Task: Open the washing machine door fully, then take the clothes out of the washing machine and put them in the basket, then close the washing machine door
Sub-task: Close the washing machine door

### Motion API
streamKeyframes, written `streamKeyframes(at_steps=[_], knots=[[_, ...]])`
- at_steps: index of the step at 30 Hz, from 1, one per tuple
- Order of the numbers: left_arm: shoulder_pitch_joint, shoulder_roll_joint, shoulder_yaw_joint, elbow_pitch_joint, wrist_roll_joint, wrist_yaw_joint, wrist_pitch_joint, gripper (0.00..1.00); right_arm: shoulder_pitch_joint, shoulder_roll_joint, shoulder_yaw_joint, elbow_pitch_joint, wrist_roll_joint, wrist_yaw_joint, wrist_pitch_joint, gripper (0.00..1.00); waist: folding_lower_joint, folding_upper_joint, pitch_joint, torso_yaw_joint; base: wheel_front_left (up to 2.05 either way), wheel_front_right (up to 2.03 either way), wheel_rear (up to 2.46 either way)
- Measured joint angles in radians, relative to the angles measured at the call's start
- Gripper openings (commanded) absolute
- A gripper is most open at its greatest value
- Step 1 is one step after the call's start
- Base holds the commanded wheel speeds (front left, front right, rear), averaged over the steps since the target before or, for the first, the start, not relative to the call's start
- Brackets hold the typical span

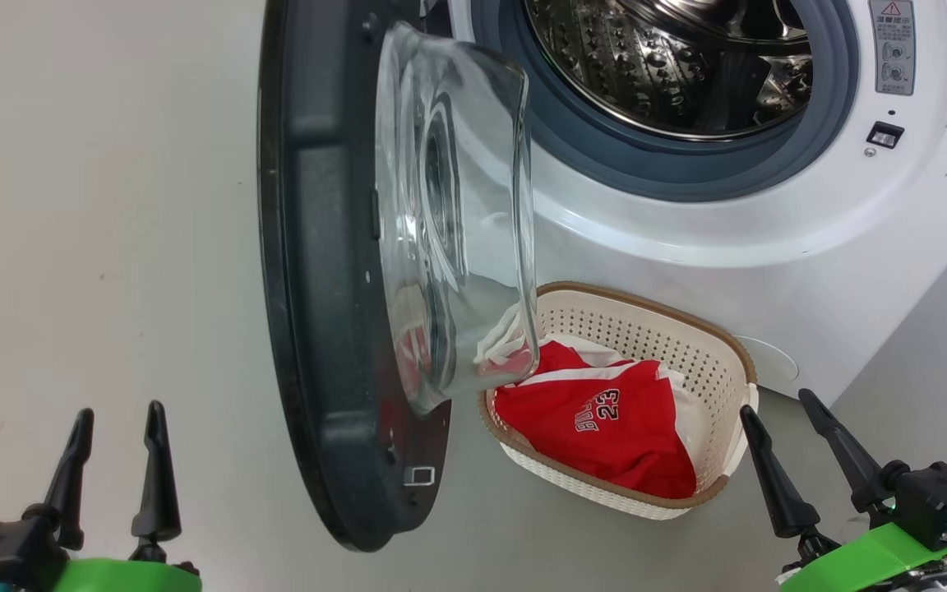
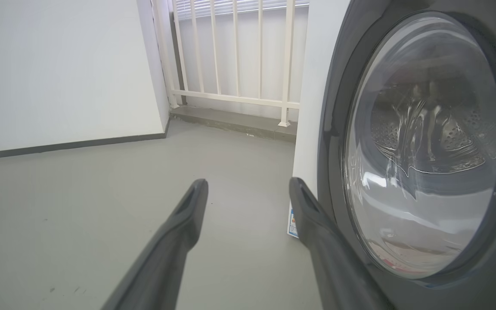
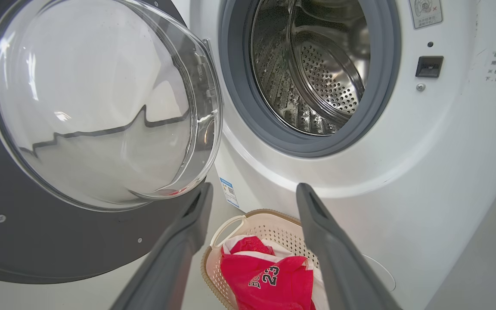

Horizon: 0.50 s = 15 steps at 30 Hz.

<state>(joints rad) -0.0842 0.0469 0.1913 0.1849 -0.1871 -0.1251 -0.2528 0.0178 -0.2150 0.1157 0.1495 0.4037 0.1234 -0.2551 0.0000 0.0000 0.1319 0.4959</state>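
Grey floor [image 1: 95, 205] all round, pretty plain. Down at the lower left, the left gripper [image 1: 118, 411] hangs with its fingers spread and nothing between them, just left of the washing machine door [image 1: 317, 247], which stands wide open. Right of the door, the basket [image 1: 662, 337] sits on the floor close to the washing machine [image 1: 687, 238], with the clothes [image 1: 605, 427] bunched inside, red jersey on top. The steel drum [image 1: 646, 74] shows up top. Far right, the right gripper [image 1: 776, 404] is spread too, holding nothing, just beside the basket.

This looks like a bare laundry corner: a white front-loading washing machine [image 1: 687, 230] at one o'clock on grey floor [image 2: 80, 206], plain white wall [image 2: 58, 64], pale railing [image 2: 235, 56] past it.
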Motion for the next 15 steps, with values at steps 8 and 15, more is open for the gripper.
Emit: streamKeyframes(at_steps=[8,15], knots=[[0.0,0.0,0.0,0.002,0.0,0.0,0.0,1.0,0.0,0.0,0.0,0.001,0.0,0.0,0.0,1.0,0.0,0.0,-0.007,0.0,0.0,0.0,0.0],[0.001,0.001,0.002,-0.003,-0.011,0.0,0.0,1.0,0.0,0.002,0.002,0.001,0.0,0.0,0.0,1.0,0.0,0.0,-0.012,-0.001,0.0,0.0,0.0]])
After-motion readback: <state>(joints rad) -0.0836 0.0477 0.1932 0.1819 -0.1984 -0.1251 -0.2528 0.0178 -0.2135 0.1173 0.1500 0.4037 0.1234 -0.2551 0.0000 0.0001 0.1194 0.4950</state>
